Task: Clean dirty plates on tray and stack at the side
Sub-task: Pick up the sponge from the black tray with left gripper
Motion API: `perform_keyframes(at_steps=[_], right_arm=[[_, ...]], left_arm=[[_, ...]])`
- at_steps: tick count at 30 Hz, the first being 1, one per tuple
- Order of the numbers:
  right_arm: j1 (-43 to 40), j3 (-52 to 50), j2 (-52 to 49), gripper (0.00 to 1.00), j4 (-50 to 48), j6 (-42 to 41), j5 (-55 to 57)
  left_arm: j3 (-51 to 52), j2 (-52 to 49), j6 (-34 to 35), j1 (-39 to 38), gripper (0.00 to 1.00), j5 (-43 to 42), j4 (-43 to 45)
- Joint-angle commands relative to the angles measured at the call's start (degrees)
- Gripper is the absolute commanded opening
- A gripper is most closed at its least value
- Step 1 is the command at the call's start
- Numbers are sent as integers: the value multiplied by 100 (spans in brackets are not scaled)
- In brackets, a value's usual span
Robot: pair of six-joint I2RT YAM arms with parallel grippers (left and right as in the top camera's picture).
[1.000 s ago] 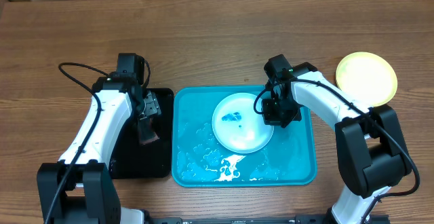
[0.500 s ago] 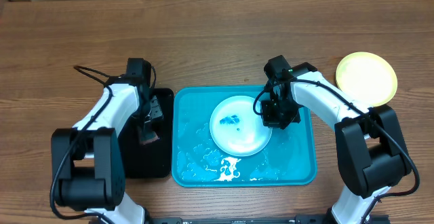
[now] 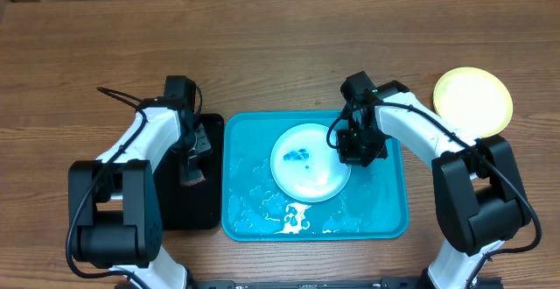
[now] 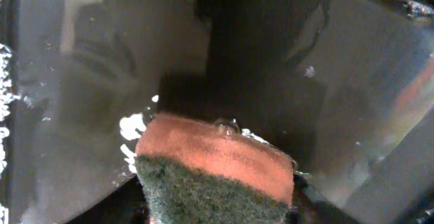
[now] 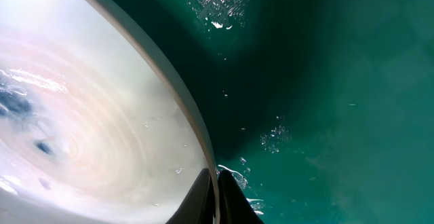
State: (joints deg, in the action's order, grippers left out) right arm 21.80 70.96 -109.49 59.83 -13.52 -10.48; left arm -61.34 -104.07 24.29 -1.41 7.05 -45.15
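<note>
Pinching with the right gripper, jaws pressed together on the thin rim of the round light blue plastic plate at its 3 o'clock edge. Gripping there, by the look of the pose, to pin the light blue plate down and stop it sliding on the wet floor of the large bright blue rectangular plastic tray during scrubbing. Lying near the centre of that blue tray, a little toward 12 o'clock, with a dark blue smudge at the plate's 10 o'clock, so not yet clean. Soapy-looking white foam and water streaks at 6 o'clock of the plate.

Over to the left gripper: partly open, at a rust-orange rectangular sponge with a dark green scouring face. The sponge sitting right at the jaws, with the clamp itself out of the wrist frame. Poised over the smaller wet black rectangular tray, just beside the blue tray at its 9 o'clock. A sensible spot for wetting or rinsing the sponge before carrying it to the smudge.

Farther out, at 2 o'clock of the blue tray and well apart from it, a round pale yellow-green plastic plate flat on the brown wooden table. Fits the side spot for the clean stack. Only these two plates in view.

No brand, label or lettering readable anywhere.
</note>
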Motion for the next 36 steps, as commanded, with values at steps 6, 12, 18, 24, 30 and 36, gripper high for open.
perform_keyframes(at_steps=[6, 12, 18, 24, 30, 36], right_arm=[[37, -17, 9, 4, 7, 0, 13], [37, -17, 9, 4, 7, 0, 13], [35, -17, 9, 4, 2, 0, 13], [37, -17, 9, 4, 4, 2, 13], [35, -17, 9, 4, 7, 20, 13], [37, -17, 9, 4, 4, 22, 13]], left_arm=[[37, 474, 57, -22, 58, -87, -280], [37, 483, 52, -22, 38, -118, -284], [39, 483, 55, -22, 42, -114, -273], [52, 481, 55, -22, 35, -114, -214], [90, 476, 57, -22, 14, -114, -66], [168, 476, 52, -22, 4, -87, 142]])
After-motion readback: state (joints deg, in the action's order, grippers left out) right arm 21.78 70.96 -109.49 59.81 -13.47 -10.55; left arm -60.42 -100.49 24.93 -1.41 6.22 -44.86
